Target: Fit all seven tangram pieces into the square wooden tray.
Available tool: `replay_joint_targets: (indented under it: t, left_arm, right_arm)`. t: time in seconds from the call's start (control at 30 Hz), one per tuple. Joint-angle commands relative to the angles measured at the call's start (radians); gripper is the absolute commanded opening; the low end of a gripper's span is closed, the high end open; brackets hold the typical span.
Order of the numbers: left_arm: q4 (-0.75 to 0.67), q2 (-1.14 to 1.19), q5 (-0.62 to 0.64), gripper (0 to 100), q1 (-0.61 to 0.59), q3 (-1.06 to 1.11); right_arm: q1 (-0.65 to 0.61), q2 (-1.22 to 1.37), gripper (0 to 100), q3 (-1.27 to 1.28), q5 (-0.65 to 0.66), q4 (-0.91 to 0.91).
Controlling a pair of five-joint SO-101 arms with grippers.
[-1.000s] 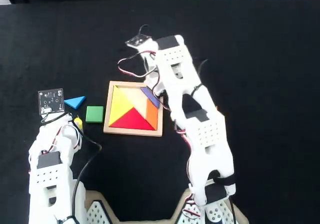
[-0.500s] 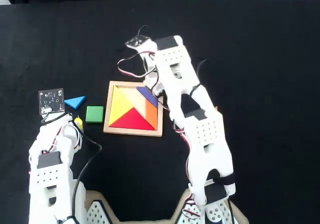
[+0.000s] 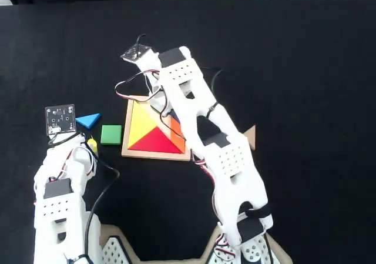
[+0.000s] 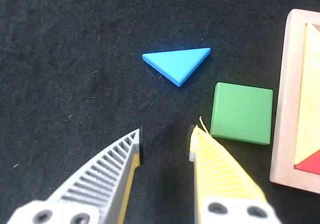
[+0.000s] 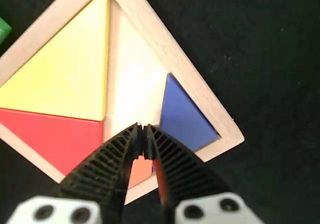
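The square wooden tray (image 3: 126,140) (image 5: 165,44) holds a large yellow triangle (image 3: 141,126) (image 5: 65,79), a red triangle (image 3: 154,141) (image 5: 50,134), an orange piece (image 3: 178,136) (image 5: 140,173) and a dark blue piece (image 5: 185,116). My right gripper (image 5: 144,134) is shut with nothing in it, its tips over the tray's bare floor beside the blue piece. A cyan triangle (image 3: 88,120) (image 4: 177,63) and a green square (image 3: 111,134) (image 4: 242,112) lie on the cloth left of the tray. Just short of those two pieces hangs my left gripper (image 4: 166,139), open and empty.
A tan triangle (image 3: 250,136) lies on the black cloth to the right of the right arm (image 3: 194,99). That arm covers the tray's right side from above. Bare cloth stretches to the far and right sides.
The right arm has swung left across the tray, uncovering the tan triangle on its right. The left arm and the loose pieces have not moved.
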Motion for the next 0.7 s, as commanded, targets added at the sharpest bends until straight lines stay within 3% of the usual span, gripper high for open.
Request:
replay_joint_targets:
  t: [0.0, 0.3, 0.67]
  left_arm:
    - [-0.018, -0.014, -0.006, 17, 0.008, -0.012]
    - [-0.018, -0.014, -0.006, 17, 0.008, -0.012]
    - [-0.018, -0.014, 0.002, 17, 0.007, -0.018]
  right_arm:
    - [-0.012, 0.030, 1.1, -0.053, -0.008, -0.011]
    - [0.008, 0.054, 1.1, -0.054, -0.005, 0.020]
    - [0.017, -0.328, 1.1, -0.136, -0.031, 0.189]
